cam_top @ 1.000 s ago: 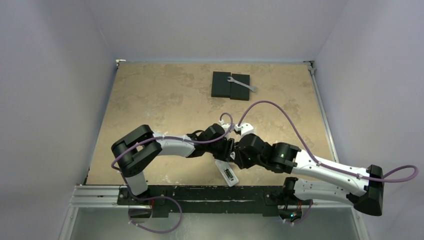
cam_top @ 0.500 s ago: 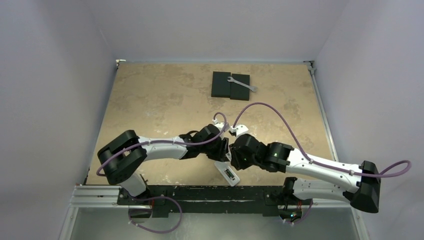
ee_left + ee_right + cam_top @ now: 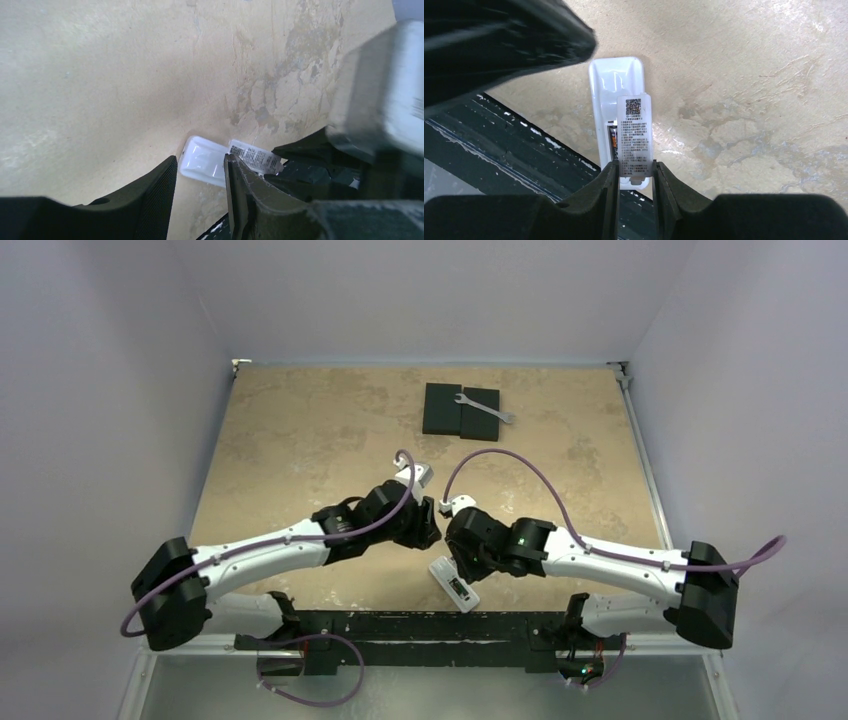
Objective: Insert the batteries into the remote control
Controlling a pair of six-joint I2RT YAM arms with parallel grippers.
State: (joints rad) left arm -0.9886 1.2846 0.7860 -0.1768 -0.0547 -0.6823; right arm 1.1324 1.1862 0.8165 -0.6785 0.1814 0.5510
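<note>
Tan table (image 3: 300,440): remote (image 3: 616,85) under right jaws

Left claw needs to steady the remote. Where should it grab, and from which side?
Grip the remote at its bare end, across the short width, coming straight down. It lies flat, back up, with both long edges free there. The other end sits under the cover held in the right claw.
</note>
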